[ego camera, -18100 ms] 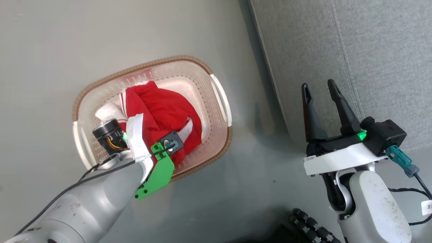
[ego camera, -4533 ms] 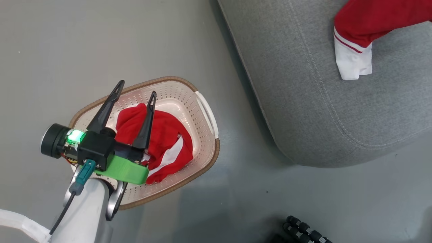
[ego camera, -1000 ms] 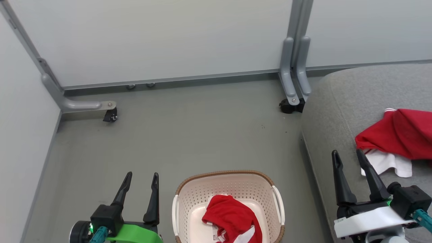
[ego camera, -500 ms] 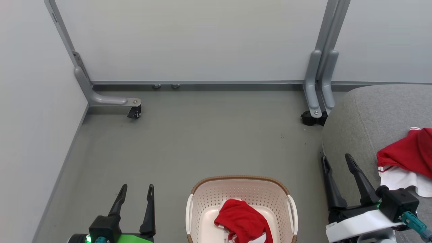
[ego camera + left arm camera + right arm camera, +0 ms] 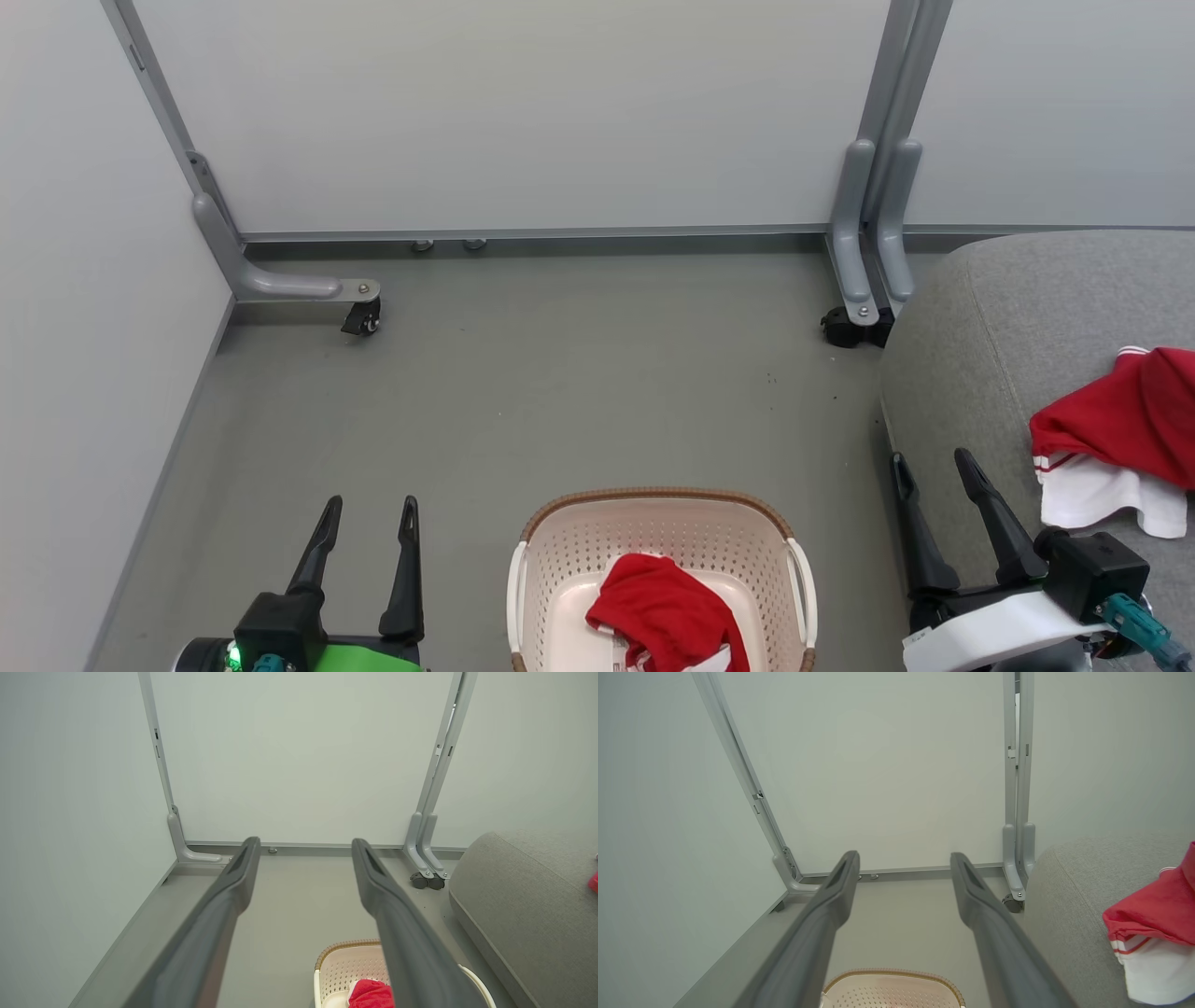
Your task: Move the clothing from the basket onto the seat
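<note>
Left gripper (image 5: 371, 504): jaws spread as wide as they go, nothing between the fingers; it hangs at the near left over the bare floor (image 5: 560, 392), just left of the basket (image 5: 653, 497) and apart from it.

Right gripper (image 5: 930, 459): jaws likewise fully apart and empty; it stands at the near right, over the left edge of the seat (image 5: 971, 373); whether it touches the cushion cannot be told.

The basket sits on the floor between the two grippers, at the near edge of the head view; one red garment (image 5: 658, 611) lies crumpled inside it, a white panel showing at its near side; part of the basket's cream bottom is bare to the garment's left.

Second red garment (image 5: 1116, 425): lying on the seat, right of the right gripper and apart from its fingers; white hem toward the near side.

Far side: partition panels (image 5: 560, 112) in grey frames; left castor foot (image 5: 359, 322) and right castor foot (image 5: 845, 331) rest on the floor.
</note>
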Motion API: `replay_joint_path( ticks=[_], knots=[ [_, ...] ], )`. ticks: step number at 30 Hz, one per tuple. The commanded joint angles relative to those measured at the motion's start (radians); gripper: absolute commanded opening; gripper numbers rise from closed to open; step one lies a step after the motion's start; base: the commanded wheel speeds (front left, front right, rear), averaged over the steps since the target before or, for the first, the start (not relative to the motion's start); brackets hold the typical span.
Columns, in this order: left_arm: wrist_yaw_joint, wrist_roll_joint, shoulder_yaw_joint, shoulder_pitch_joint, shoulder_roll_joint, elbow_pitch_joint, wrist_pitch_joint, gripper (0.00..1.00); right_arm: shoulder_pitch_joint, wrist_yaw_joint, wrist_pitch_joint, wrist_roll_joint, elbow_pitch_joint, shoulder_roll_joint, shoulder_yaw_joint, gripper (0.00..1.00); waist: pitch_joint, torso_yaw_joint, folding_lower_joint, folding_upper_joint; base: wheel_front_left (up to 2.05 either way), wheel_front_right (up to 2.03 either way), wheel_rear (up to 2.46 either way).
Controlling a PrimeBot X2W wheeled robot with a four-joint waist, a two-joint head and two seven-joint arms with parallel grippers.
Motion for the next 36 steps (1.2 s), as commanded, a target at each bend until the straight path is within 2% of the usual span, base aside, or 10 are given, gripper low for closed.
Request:
replay_joint_path(
  ticks=[1,13,22,30,36],
  knots=[
    [0.004,0.009,0.000,0.017,0.002,-0.002,0.000,1.00,0.009,0.000,-0.003,0.004,0.002,-0.005,0.001,1.00,0.001,-0.002,0.0000,0.0000,0.00,0.00,0.00],
    [-0.010,0.013,0.001,0.001,0.002,0.007,0.000,1.00,-0.006,0.000,-0.003,0.008,0.001,-0.008,-0.006,1.00,0.023,-0.024,0.0000,0.0000,0.00,0.00,0.00],
    [-0.025,0.010,-0.030,-0.035,0.002,0.034,0.000,1.00,-0.031,0.000,-0.003,0.000,-0.017,-0.022,-0.044,1.00,0.102,-0.085,0.0000,0.0000,0.00,0.00,0.00],
    [-0.052,0.055,-0.105,-0.132,0.002,0.138,0.000,1.00,-0.081,0.000,-0.003,-0.012,-0.050,-0.025,-0.095,1.00,0.267,-0.169,0.0000,0.0000,0.00,0.00,0.00],
    [-0.066,0.107,-0.156,-0.278,0.004,0.269,0.000,1.00,-0.146,0.000,-0.003,-0.019,-0.082,-0.014,-0.098,1.00,0.430,-0.234,0.0000,0.0000,0.00,0.00,0.00]
  ],
)
